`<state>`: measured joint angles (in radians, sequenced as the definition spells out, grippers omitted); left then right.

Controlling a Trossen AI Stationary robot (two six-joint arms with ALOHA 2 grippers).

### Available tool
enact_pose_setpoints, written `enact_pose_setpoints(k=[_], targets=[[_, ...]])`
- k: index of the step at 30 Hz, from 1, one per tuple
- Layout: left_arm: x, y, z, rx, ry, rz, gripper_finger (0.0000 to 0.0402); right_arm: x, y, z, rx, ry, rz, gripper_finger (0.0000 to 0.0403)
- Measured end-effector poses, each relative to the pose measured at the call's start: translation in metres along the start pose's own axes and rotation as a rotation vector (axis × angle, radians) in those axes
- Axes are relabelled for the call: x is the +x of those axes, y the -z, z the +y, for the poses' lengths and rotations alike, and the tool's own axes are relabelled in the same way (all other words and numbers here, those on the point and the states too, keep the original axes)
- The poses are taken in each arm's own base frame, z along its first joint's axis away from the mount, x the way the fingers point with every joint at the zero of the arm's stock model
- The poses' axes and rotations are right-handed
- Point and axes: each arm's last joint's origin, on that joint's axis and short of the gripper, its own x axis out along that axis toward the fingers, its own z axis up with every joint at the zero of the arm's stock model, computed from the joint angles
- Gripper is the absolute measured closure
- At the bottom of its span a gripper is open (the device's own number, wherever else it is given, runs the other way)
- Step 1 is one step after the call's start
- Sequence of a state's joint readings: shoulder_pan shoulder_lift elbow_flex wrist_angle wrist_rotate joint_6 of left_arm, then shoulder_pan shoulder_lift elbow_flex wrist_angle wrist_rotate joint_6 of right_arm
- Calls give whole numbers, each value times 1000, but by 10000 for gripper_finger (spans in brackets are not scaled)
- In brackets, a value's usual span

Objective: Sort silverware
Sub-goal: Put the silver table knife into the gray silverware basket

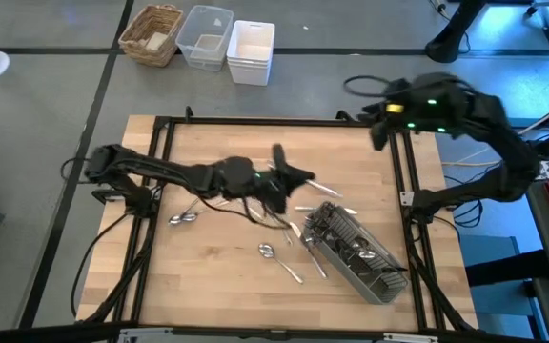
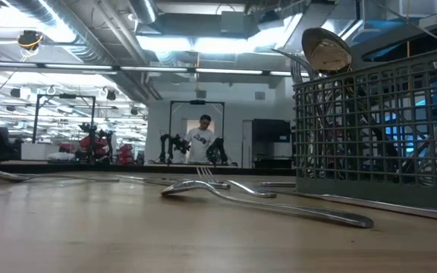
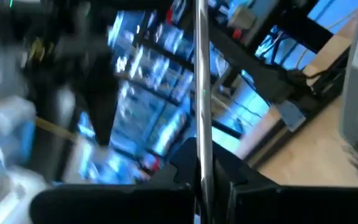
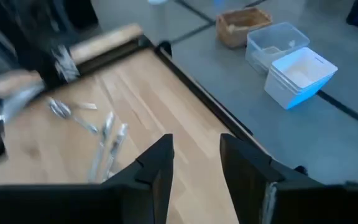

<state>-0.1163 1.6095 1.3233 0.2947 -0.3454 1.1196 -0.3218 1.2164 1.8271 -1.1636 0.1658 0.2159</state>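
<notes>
One piece of silverware sits pinched roughly level in your left end effector, mid-frame above the desk, presumably bound for the caddy lower right. Your right end effector moves agape, upper right. Loose pieces remain centre-frame.

Two robot arms at the table: the left arm and the right arm. One grey slatted caddy on the wooden table; the pieces inside it are too packed to count. Loose silverware on the table, several pieces, exact number not clear. On the floor beyond the table: one wicker basket, one clear plastic tub, one white tub. One person in the room behind
</notes>
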Motion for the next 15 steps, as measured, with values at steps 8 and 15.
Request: enact_pose_setpoints(k=[8,15], targets=[[60,-60,-51,510,3,7,396,-49,14,-6,206,-204,-23,269],[89,-101,-78,783,-11,-45,392,-66,21,-6,210,-340,-13,269]])
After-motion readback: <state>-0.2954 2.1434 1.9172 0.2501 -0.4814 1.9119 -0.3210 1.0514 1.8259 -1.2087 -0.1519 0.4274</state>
